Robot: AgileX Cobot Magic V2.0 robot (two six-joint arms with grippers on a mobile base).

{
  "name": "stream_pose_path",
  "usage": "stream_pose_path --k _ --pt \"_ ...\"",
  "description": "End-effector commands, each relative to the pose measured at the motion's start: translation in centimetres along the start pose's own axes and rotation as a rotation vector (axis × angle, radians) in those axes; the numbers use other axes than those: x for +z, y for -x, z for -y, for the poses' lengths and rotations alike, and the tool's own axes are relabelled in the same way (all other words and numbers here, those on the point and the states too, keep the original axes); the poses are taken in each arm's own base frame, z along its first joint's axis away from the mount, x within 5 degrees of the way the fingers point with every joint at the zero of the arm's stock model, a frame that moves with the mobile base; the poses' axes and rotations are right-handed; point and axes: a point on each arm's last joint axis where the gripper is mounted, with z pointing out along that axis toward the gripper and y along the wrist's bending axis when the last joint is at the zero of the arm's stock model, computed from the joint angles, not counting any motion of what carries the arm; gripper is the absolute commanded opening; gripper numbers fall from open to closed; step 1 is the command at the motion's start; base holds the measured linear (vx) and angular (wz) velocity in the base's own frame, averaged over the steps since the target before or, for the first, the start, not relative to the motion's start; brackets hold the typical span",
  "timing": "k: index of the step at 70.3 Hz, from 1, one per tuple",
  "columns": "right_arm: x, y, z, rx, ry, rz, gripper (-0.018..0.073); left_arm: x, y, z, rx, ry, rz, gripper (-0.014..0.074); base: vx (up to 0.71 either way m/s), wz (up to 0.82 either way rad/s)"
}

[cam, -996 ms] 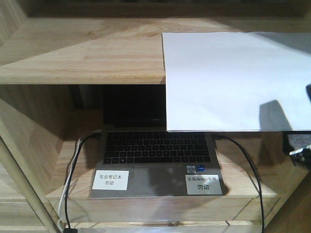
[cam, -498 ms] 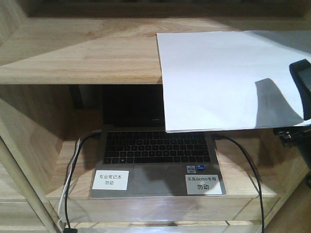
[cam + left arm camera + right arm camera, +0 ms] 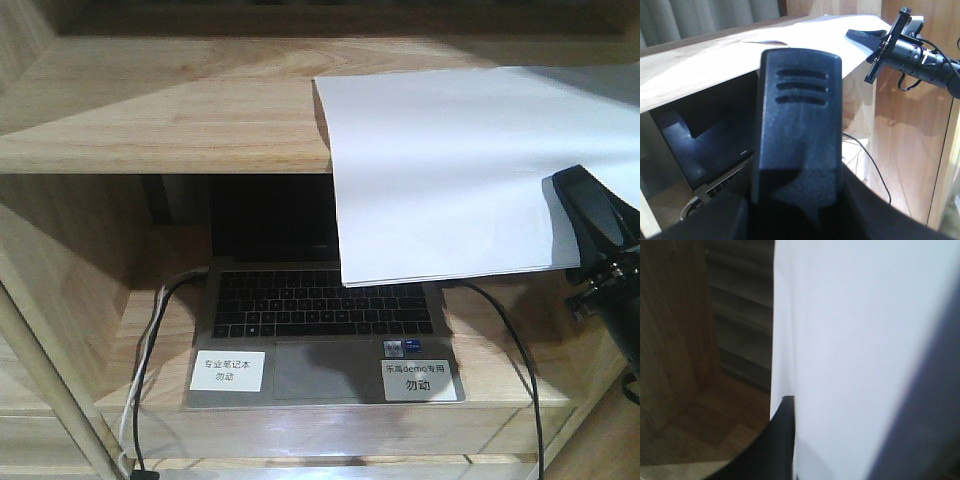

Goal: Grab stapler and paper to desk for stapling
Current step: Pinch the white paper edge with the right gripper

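The white paper [image 3: 450,170] lies on the upper shelf board [image 3: 170,110], with its near part hanging out past the board's edge and skewed. My right gripper [image 3: 592,215] comes in from the right and is shut on the sheet's right side. In the right wrist view the paper [image 3: 860,340] fills the right part of the frame beside one black finger [image 3: 781,440]. In the left wrist view the black stapler [image 3: 799,120] stands upright and close, and my left gripper [image 3: 800,210] is shut on its lower end. The desk is out of view.
An open laptop [image 3: 320,330] with two white labels sits on the lower shelf under the sheet. Black cables [image 3: 520,350] run down both sides of it. Wooden shelf walls [image 3: 60,270] close in the left side. The right arm's camera [image 3: 910,47] hangs by the sheet.
My right gripper has come in from the right edge onto the paper. The sheet has shifted left and turned, and its near edge now slants.
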Motion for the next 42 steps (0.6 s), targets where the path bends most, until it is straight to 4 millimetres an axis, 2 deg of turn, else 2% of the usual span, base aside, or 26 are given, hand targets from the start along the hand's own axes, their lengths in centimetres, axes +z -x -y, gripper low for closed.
stream_pose_path --k 1,42 --pt "-0.1 0.7 -4.2 -0.027 0.355 0.047 -0.0010 -0.2 1.7 -0.2 -0.010 0.010 0.127 -0.0006 0.00 0.00" --pt "-2.8 1.4 -8.2 -0.049 0.549 0.074 -0.0010 -0.2 1.7 -0.2 -0.010 0.010 0.127 -0.0006 0.00 0.00"
